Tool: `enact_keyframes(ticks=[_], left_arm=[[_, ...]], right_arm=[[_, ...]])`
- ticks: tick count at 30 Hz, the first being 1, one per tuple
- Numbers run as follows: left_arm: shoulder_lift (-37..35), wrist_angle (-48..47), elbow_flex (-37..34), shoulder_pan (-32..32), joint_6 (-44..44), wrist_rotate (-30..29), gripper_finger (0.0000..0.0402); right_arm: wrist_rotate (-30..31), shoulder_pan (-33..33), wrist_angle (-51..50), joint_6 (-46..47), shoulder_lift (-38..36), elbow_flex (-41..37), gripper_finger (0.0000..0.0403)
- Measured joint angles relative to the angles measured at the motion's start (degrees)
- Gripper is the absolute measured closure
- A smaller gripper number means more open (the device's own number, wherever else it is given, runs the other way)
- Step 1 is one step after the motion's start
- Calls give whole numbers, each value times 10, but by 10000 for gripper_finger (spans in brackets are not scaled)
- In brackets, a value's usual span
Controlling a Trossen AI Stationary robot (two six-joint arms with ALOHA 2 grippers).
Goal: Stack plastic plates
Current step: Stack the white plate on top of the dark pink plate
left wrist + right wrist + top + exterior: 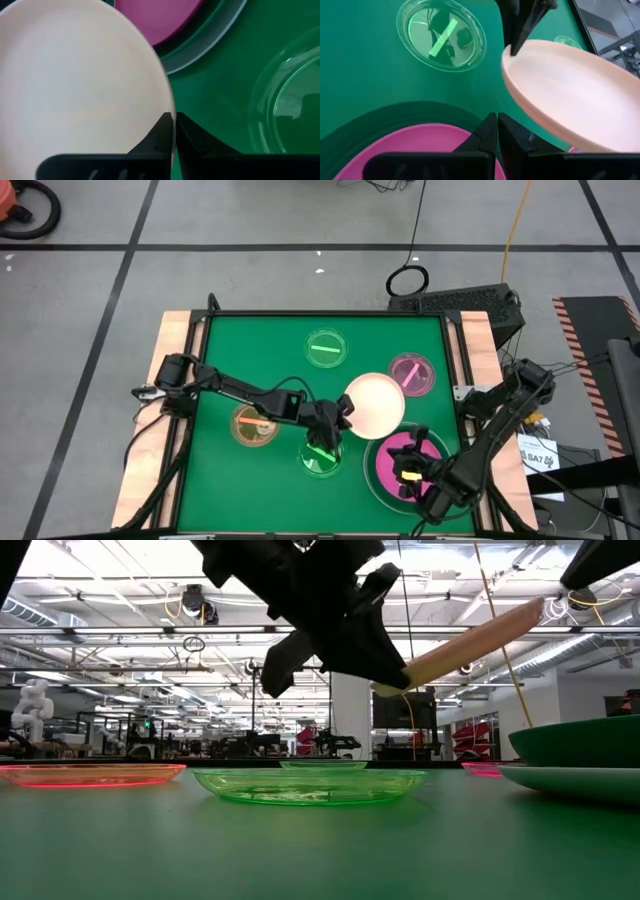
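At table centre, the left gripper (343, 413) is clamped on the rim of the cream-white plate (376, 404), held tilted in the air above the mat (270, 345). Toward four o'clock from it, the right gripper (412, 475), fingers together and empty, hovers over the pink plate (396, 452) nested in the dark green plate (585, 740) and pale blue plate (570, 780). Small plates: green (326, 348) at twelve, pink (412, 374) at two, orange (254, 426) at nine, green (320, 459) at six.

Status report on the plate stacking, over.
Left tool shut on cream plate, held tilted above mat. Right tool shut, over pink plate on stack. Nothing blocking.
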Motion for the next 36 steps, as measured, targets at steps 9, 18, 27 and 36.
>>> enact_keyframes(ticks=[9, 18, 27, 36], left_arm=[[0, 1, 0, -21, -33, 0, 391], [0, -17, 0, -33, -60, 0, 391], [0, -22, 0, -39, -74, 16, 391], [0, -25, 0, -46, -70, 16, 391]], right_arm=[[-1, 24, -52, 11, 0, 44, 392], [-75, 7, -70, -30, 0, 99, 382], [-150, -47, -80, -103, 0, 125, 308], [-254, -134, -79, -178, 0, 125, 239]])
